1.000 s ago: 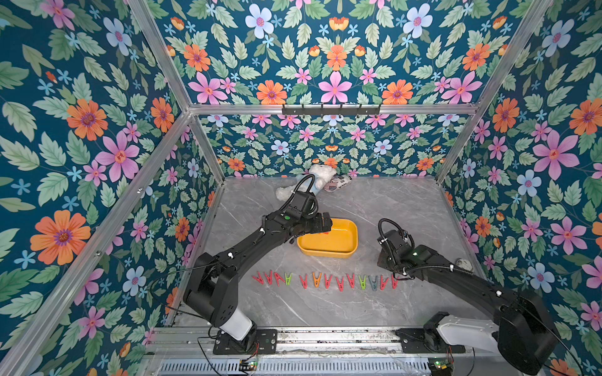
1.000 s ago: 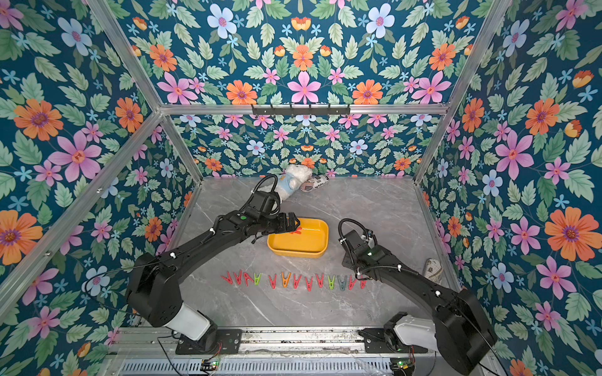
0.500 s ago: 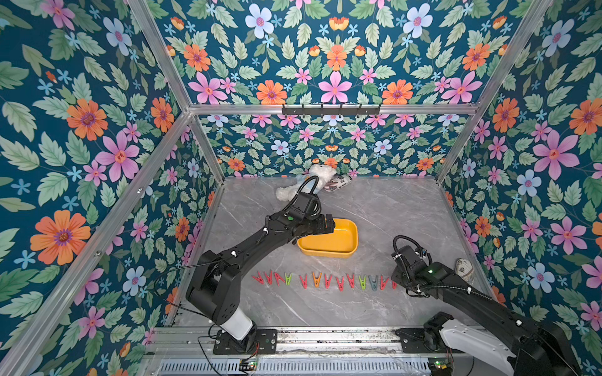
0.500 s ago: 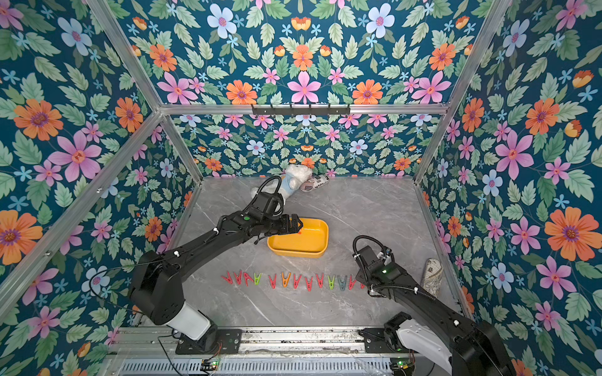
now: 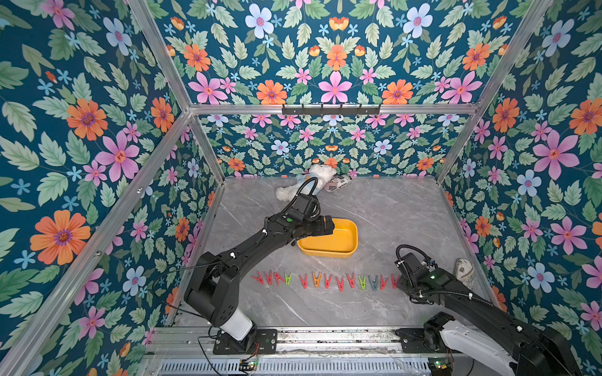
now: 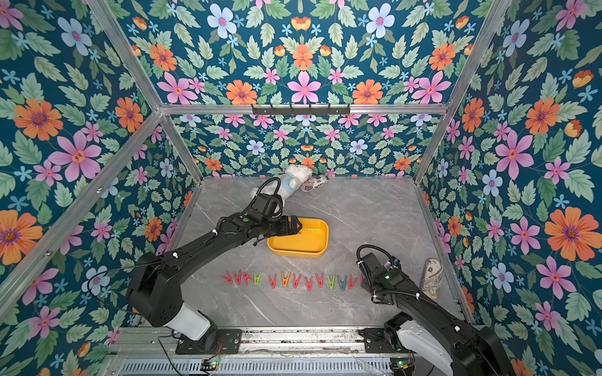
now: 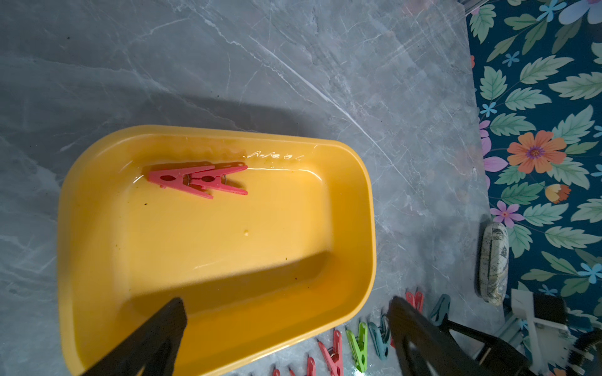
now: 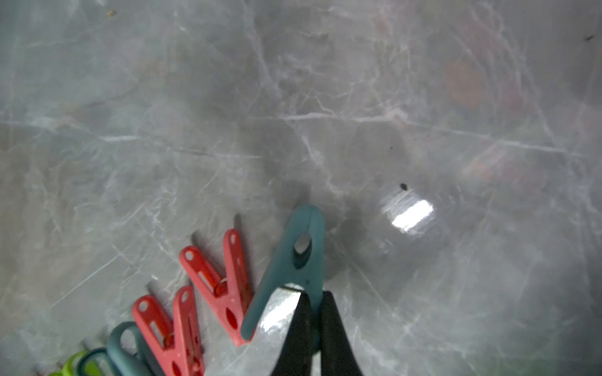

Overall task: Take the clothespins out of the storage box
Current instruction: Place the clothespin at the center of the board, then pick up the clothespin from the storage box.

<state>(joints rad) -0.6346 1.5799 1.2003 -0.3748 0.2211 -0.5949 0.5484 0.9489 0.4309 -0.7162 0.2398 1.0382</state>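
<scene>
left gripper (image 7: 286, 307) spread over storage box (image 7: 356, 228) | right gripper (image 8: 316, 294) pinching teal clothespin (image 8: 290, 270) | teddy (image 5: 321, 174) behind

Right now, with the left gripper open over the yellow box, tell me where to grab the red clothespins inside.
Come straight down with the left gripper. The two red clothespins lie flat and overlapping beside one long wall of the storage box, so probably pinch across their overlapped middle by the springs; it's narrower than the splayed legs. Room on the wall side is tight.
</scene>
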